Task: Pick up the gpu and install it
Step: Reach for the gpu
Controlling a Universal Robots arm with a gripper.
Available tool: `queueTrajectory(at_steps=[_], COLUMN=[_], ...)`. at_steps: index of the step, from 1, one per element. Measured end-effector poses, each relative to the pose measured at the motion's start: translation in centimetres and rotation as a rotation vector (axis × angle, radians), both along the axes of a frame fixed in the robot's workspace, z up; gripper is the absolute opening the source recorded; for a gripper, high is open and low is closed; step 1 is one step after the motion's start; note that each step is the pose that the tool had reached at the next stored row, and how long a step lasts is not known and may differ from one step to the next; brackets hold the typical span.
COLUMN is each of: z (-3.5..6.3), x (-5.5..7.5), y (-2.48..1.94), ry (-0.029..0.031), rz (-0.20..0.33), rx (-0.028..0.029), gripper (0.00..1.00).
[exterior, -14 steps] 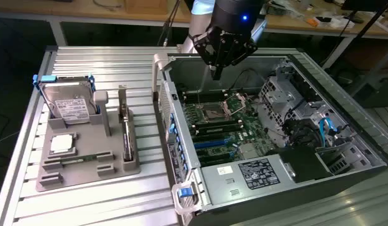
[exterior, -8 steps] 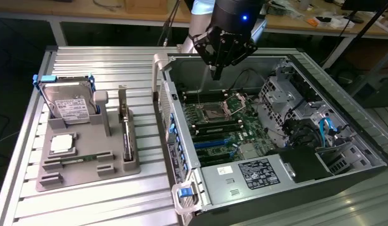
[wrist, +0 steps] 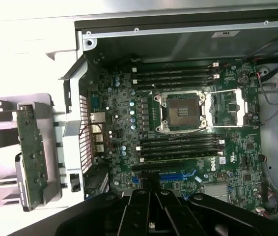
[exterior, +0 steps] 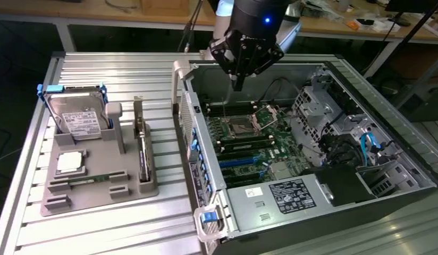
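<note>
**Arm poised over the open computer case [exterior: 185, 106]; gpu parked in its holder**
The arm hangs upright from above, its gripper [exterior: 238, 85] clenched, with the fingers pointing straight down over the far part of the motherboard [exterior: 251, 138]. The gpu [exterior: 143, 156] stands on edge in a grey holder [exterior: 98, 194] on the worktop [exterior: 98, 234], at the exterior view's left of the case, well apart from the gripper. It shows as a thin dark strip, long axis running near to far.

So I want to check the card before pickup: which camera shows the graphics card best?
The wrist view: the graphics card shows its green board broadside, beside the computer case. The exterior view shows it edge-on, a narrow dark strip standing in the grey holder.
</note>
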State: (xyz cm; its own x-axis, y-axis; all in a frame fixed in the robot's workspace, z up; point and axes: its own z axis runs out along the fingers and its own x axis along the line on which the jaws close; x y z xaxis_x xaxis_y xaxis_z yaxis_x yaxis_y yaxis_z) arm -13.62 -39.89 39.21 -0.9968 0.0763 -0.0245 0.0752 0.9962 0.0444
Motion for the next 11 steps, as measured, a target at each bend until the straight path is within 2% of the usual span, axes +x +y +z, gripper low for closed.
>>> queueTrajectory(at_steps=[5, 11], z=[-0.09, -0.19], x=[-1.3, -4.3], y=[0.0, 0.0], ry=[0.0003, 0.0002], rz=[0.0, 0.0], rx=[-0.0002, 0.0001], gripper=[0.11, 0.11])
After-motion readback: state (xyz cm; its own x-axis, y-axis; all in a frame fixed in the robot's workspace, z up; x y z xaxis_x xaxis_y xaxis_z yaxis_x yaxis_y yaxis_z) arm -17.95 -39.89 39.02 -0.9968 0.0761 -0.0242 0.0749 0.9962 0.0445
